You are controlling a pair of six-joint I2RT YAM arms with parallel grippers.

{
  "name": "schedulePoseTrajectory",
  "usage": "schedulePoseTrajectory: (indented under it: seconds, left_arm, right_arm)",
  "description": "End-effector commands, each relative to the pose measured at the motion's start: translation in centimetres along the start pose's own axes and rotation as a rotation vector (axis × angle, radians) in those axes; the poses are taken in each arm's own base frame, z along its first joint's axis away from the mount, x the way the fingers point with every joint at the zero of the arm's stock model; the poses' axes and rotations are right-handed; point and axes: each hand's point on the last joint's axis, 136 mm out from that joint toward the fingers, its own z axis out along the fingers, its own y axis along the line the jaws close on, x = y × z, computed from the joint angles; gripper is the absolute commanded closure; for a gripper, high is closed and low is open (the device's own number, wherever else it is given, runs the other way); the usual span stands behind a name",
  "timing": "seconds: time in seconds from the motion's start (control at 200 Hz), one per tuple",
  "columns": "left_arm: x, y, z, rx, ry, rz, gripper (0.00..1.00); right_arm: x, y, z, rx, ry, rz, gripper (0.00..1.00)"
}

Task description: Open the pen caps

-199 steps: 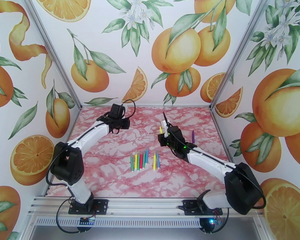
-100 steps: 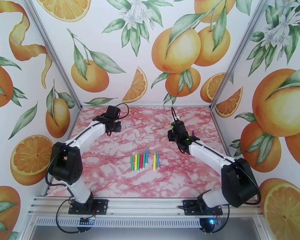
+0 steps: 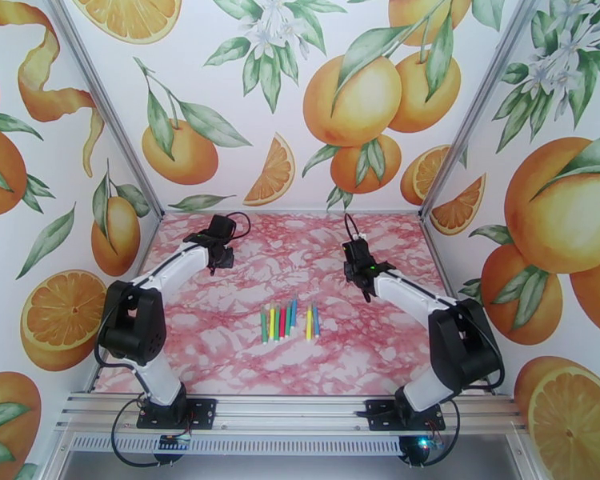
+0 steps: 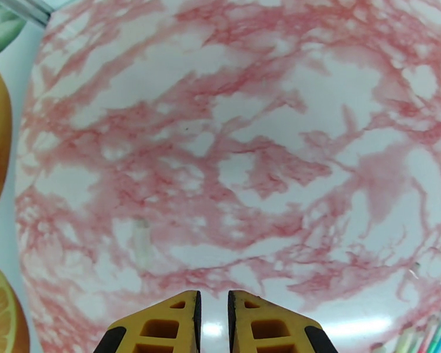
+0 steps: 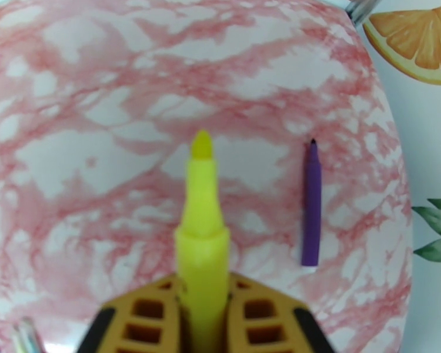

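1. The left gripper (image 4: 213, 301), with yellow-orange plastic fingers (image 4: 161, 325), is hovering over the pink-and-white marbled table (image 4: 250, 142). Its jaws are sitting almost together, with only a thin slit between them, and they are gripping nothing.
2. The right gripper (image 5: 204, 286) is clamping a thin yellow marker pen (image 5: 201, 230) by its barrel. The pen is pointing straight away from the wrist, and its bare yellow tip is showing at the far end.
3. A thin purple marker pen (image 5: 311, 204) is lying flat on the table to the right of the held pen, near it but not touching. Its dark bare tip is pointing away from the wrist, and its pale end is lying nearest the gripper.
4. A row of thin coloured marker pens (image 3: 288, 320), in green, yellow, red and blue, is lying side by side mid-table between the two arms. It is sitting closer to the arm bases than either gripper and well apart from both.
5. The pen caps on that row are appearing too small in the overhead view to be told from the barrels.
6. Blurred pen ends are peeking into the lower right corner of the left wrist view and the lower left corner of the right wrist view.
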Motion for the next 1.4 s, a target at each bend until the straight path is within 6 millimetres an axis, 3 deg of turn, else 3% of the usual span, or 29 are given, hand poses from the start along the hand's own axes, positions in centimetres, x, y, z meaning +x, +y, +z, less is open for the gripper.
schedulePoseTrajectory:
  seconds: [0.0, 0.746, 1.396]
  left_arm:
    - [1.4, 1.1, 1.3, -0.052, 0.055, 0.020, 0.99]
    - [4.5, 2.4, 5.1, -0.069, 0.170, 0.008, 0.96]
    - [5.5, 2.3, 6.7, -0.060, 0.219, 0.014, 0.90]
  right_arm:
    - [-0.1, -1.2, 0.8, 0.053, 0.027, -0.003, 1.00]
    - [1.1, -5.2, 5.4, 0.138, 0.171, 0.036, 1.00]
    - [2.7, -6.6, 7.6, 0.185, 0.254, 0.046, 0.94]
